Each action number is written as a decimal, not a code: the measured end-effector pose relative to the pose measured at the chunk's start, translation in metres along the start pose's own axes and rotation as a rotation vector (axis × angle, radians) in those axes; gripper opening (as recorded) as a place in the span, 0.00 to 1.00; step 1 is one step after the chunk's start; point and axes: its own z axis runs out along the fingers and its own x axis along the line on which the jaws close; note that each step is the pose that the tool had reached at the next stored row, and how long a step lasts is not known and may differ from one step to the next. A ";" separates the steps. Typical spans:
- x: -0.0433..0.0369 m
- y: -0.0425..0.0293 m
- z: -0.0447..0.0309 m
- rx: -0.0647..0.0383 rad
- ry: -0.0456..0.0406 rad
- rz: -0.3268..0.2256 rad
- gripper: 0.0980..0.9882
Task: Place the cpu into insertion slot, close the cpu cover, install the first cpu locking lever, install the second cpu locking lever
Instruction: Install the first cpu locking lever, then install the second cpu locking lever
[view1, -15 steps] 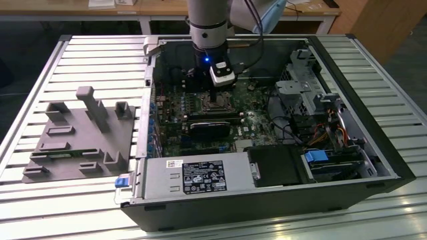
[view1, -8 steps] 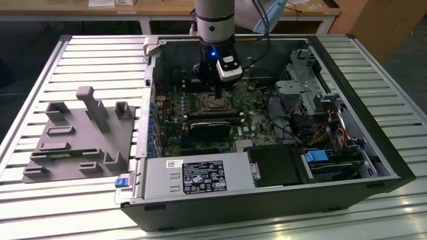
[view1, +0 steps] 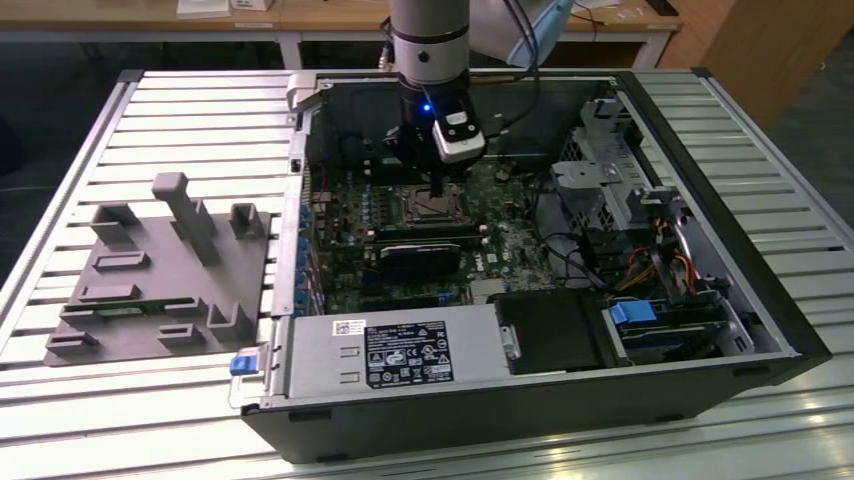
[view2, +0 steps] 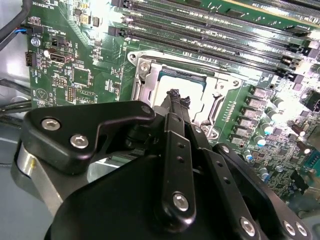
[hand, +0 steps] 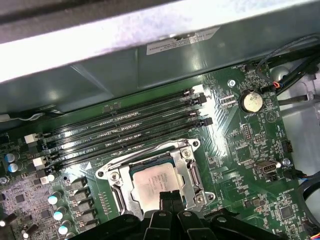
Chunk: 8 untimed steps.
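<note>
Open computer case (view1: 694, 370) on slatted counter (view1: 187, 120); silvery-grey cpu (hand: 152, 185) seated in insertion slot (hand: 187, 150); fingers (view2: 175, 100) closed together, empty, touching the chip.

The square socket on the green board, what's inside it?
The cpu lies inside the insertion slot, silvery top up. The end effector covers its near edge; what's underneath stays hidden.

An open computer case (view1: 747, 250) lies on a slatted metal table (view1: 200, 120). A grey fixture (view1: 160, 280) with upright posts sits on the table at the case's nine o'clock. Inside the case, a power supply (view1: 400, 350) sits at six o'clock. Four black memory slots (hand: 130, 125) run side by side across the green motherboard (hand: 250, 165), with a coin battery (hand: 251, 101) at their three o'clock.
</note>
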 end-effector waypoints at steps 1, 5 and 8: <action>0.0000 0.0000 0.0000 0.000 0.0000 0.000 0.00; 0.0000 0.0000 -0.0001 0.000 0.0000 0.000 0.00; -0.0006 0.0000 -0.0055 0.000 0.0000 0.000 0.00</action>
